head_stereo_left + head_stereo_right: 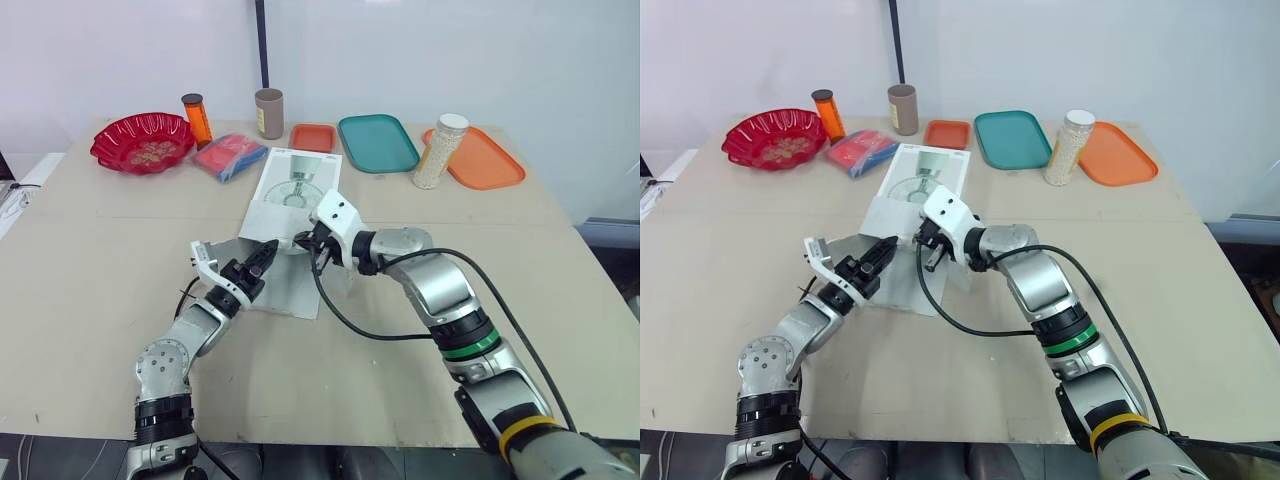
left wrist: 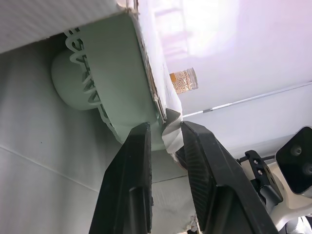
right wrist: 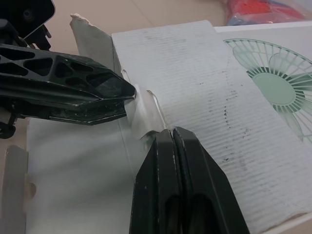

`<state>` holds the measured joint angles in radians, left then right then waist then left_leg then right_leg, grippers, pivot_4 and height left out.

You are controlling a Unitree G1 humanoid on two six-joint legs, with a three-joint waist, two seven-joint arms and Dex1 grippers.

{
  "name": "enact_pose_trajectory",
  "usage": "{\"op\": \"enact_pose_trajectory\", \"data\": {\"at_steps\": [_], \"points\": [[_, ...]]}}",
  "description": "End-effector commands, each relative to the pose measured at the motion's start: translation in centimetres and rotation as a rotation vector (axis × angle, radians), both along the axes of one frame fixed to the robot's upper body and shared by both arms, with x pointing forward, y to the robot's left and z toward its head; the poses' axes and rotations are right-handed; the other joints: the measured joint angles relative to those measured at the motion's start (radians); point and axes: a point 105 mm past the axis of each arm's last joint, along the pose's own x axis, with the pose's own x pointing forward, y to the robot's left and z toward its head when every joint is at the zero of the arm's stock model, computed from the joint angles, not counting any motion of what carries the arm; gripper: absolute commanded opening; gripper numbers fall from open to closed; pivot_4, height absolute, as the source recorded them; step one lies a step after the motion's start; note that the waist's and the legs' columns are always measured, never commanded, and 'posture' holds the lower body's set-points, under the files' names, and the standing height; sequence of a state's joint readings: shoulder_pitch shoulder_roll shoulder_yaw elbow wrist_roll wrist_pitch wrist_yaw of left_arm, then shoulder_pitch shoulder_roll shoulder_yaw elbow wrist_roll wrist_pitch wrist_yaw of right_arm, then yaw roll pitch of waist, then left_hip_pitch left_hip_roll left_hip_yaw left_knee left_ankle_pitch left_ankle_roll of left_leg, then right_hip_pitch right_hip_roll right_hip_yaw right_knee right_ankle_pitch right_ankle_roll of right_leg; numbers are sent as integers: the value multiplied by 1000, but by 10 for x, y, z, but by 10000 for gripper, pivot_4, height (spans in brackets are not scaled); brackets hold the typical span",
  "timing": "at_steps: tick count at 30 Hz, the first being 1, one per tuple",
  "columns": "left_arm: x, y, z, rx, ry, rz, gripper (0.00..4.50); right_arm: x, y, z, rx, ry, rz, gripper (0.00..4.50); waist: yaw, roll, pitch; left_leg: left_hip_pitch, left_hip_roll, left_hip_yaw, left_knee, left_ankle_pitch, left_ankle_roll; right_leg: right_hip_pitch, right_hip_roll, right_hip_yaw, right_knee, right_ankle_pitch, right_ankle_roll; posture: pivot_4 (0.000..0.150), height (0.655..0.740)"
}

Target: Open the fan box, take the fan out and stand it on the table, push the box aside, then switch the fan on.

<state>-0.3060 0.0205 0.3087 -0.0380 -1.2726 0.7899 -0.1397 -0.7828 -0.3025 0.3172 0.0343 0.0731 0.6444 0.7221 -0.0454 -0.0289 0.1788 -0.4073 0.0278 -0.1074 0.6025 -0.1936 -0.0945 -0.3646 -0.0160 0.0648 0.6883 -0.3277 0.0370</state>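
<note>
Mid-worktop (image 1: 90, 260), fan box (image 1: 300, 185) lies flat, printed face up. Left gripper (image 1: 264, 254) sits at the box's near-left corner; its fingers (image 2: 131, 165) are a narrow gap apart, with a torn flap edge (image 2: 170, 132) between the tips, not clearly pinched. Pale green fan (image 2: 112, 92) is inside the box, seen through the open end. Right gripper (image 3: 171, 130) is at the box's near edge, just beside the left one, fingers pressed together with nothing visibly held, tips at a curled white piece of the torn edge. Along the far edge: red bowl (image 1: 143, 142), teal tray (image 1: 377, 142), bead jar (image 1: 440, 150), orange tray (image 1: 480, 158).
</note>
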Motion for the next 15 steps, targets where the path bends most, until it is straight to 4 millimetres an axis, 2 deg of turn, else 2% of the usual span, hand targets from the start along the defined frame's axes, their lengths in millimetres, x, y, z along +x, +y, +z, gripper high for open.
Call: {"op": "enact_pose_trajectory", "data": {"at_steps": [1, 5, 10, 12, 15], "points": [[-4, -2, 7, 14, -35, -23, 24919, -3, 0, -8, -23, 18, 5, 0, 0, 0, 0, 0, 0, 0, 0, 0, 0, 0, 0, 0, 0, 0, 0, 1500, 7400], [-8, 3, -5, 47, 22, -11, 38421, -3, 0, -9, -21, 20, 6, 0, 0, 0, 0, 0, 0, 0, 0, 0, 0, 0, 0, 0, 0, 0, 0, 1500, 7400], [-20, 7, -21, 113, 59, -41, 38421, -4, 1, -8, -16, 23, 10, 0, -1, 0, 0, 0, 1, 0, 0, 0, 0, 0, 0, 0, 0, 0, 0, 1500, 7400], [-20, 10, -32, 143, 103, -35, 38421, -4, 1, -9, -18, 23, 11, 0, -1, 0, 0, 0, 0, 0, 0, 0, 0, 0, 0, 0, 0, 0, 0, 1500, 7400], [-19, 10, -38, 143, 130, -30, 38421, -4, 1, -9, -19, 25, 10, 0, 0, 0, 0, 0, 0, 0, 0, 0, 0, 0, 0, 0, 0, 0, 0, 1500, 7400]]}}
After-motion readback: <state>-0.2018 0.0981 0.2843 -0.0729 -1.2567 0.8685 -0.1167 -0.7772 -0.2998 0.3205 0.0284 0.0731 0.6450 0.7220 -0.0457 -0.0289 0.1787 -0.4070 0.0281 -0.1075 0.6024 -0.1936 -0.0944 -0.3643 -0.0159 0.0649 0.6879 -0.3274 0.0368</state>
